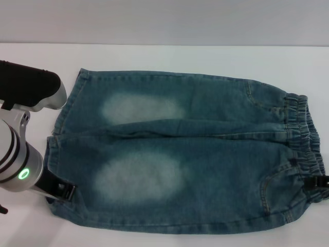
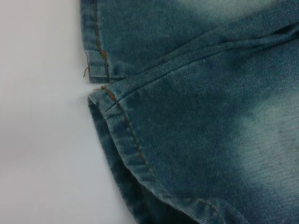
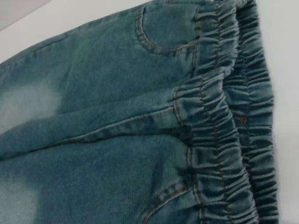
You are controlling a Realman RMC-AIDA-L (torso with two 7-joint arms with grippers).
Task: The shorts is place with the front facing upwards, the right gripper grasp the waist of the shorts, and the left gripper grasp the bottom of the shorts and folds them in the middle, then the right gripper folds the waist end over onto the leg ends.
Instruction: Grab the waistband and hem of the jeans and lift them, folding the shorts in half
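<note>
- Head view: looks forward and down over the whole shorts (image 1: 180,154).
- Left wrist view: close on the leg hems (image 2: 117,116).
- Right wrist view: close on the waistband (image 3: 224,116).

Left hand (image 1: 66,192) low at near-left, silver-ringed wrist angled down, right hand (image 1: 314,182) a black tip at right edge

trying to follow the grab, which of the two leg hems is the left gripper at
The near leg's hem, at the shorts' near left corner. The left gripper sits at its lower edge; the far leg's hem lies untouched.
</note>
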